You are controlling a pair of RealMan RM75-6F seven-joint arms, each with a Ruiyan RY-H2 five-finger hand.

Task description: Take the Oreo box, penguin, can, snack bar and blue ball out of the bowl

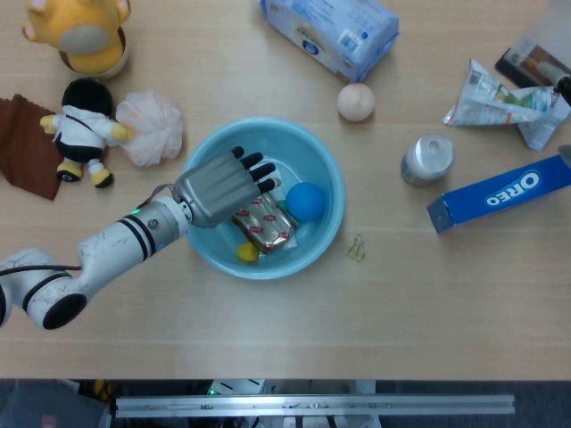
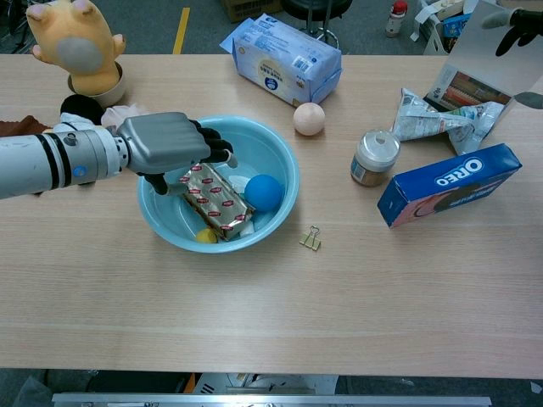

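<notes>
The light blue bowl (image 1: 326, 169) (image 2: 284, 161) stands mid-table. In it lie the foil snack bar (image 1: 268, 227) (image 2: 219, 203), the blue ball (image 1: 305, 201) (image 2: 263, 192) and a small yellow and white thing (image 1: 247, 252) (image 2: 206, 236), mostly hidden under the bar. My left hand (image 1: 219, 185) (image 2: 165, 147) reaches into the bowl, fingers and thumb still open around the bar's left end. The can (image 1: 426, 159) (image 2: 374, 157) and the Oreo box (image 1: 500, 193) (image 2: 448, 183) rest on the table to the right. My right hand (image 2: 516, 24) hangs at the far top right, fingers apart, holding nothing.
A yellow plush (image 1: 82, 36), a doll (image 1: 82, 129), a white puff (image 1: 152, 127) and brown cloth (image 1: 22, 147) sit at the left. A blue tissue pack (image 1: 330, 34), peach ball (image 1: 356, 102), crumpled packet (image 1: 504, 102) and binder clip (image 1: 356, 248) lie around the bowl.
</notes>
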